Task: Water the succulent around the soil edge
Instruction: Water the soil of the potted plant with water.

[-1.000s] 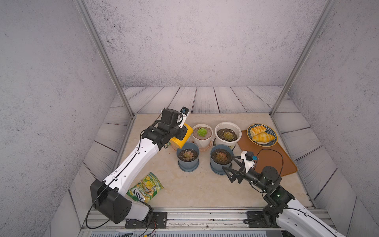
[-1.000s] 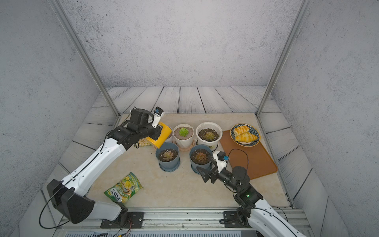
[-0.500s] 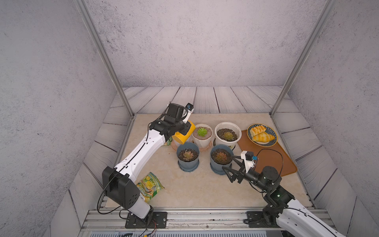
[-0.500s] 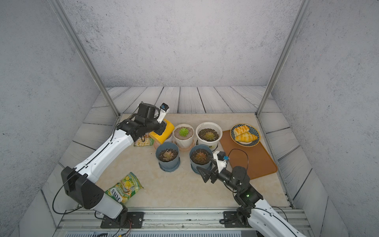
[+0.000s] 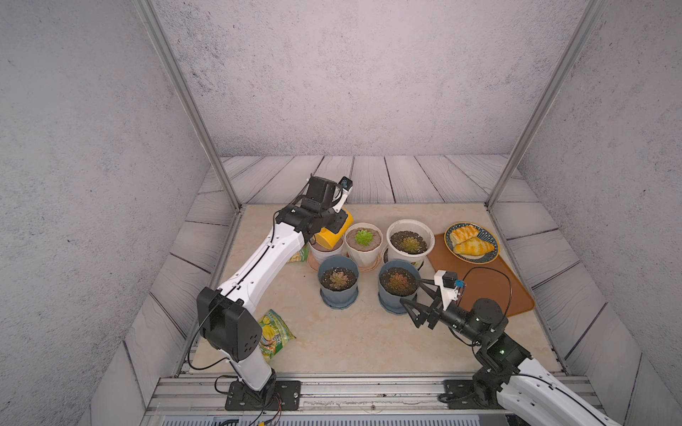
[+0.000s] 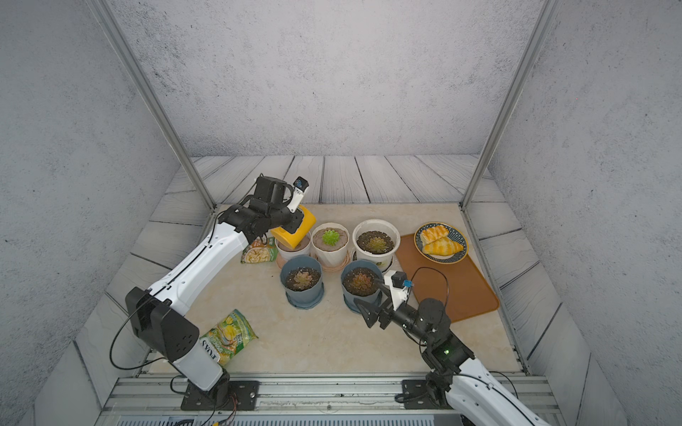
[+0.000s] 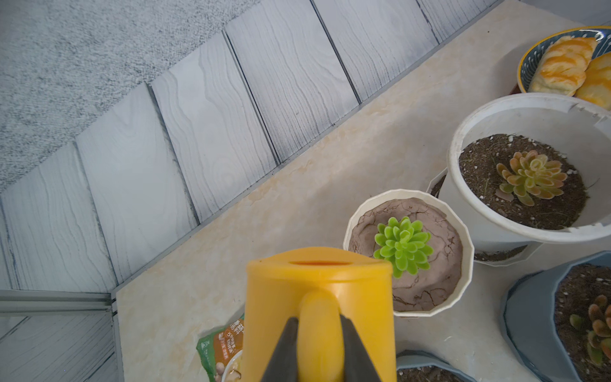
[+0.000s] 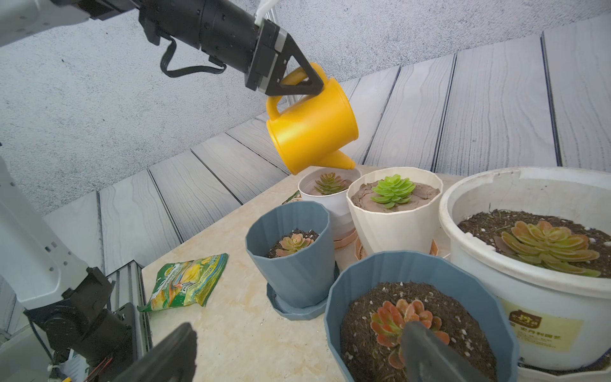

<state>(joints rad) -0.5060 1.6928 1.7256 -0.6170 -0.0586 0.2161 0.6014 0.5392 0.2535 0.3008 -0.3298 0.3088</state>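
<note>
My left gripper (image 7: 319, 325) is shut on the handle of a yellow watering can (image 8: 312, 132). The can is tilted, and its spout sits just above the far rim of a small white pot (image 8: 330, 201) at the back left of the pot group. A pink-green succulent (image 8: 329, 183) grows in that pot. In both top views the can (image 5: 334, 230) (image 6: 295, 230) covers most of the pot. My right gripper (image 8: 297, 347) is open and well above the table, beside the front right blue pot (image 5: 398, 291). In its wrist view one finger shows in front of that pot's soil and the other in front of the table.
Around the small pot stand a cream pot with a green succulent (image 5: 363, 239), a large white pot (image 5: 409, 239) and a second blue pot (image 5: 337, 282). A plate of pastries (image 5: 470, 241) rests on a brown mat (image 5: 487, 291). Snack bags lie at front left (image 5: 275, 333) and to the left of the small pot.
My left arm has swung the watering can a little to the right and farther back, over the small white pot. The right arm has not moved.
</note>
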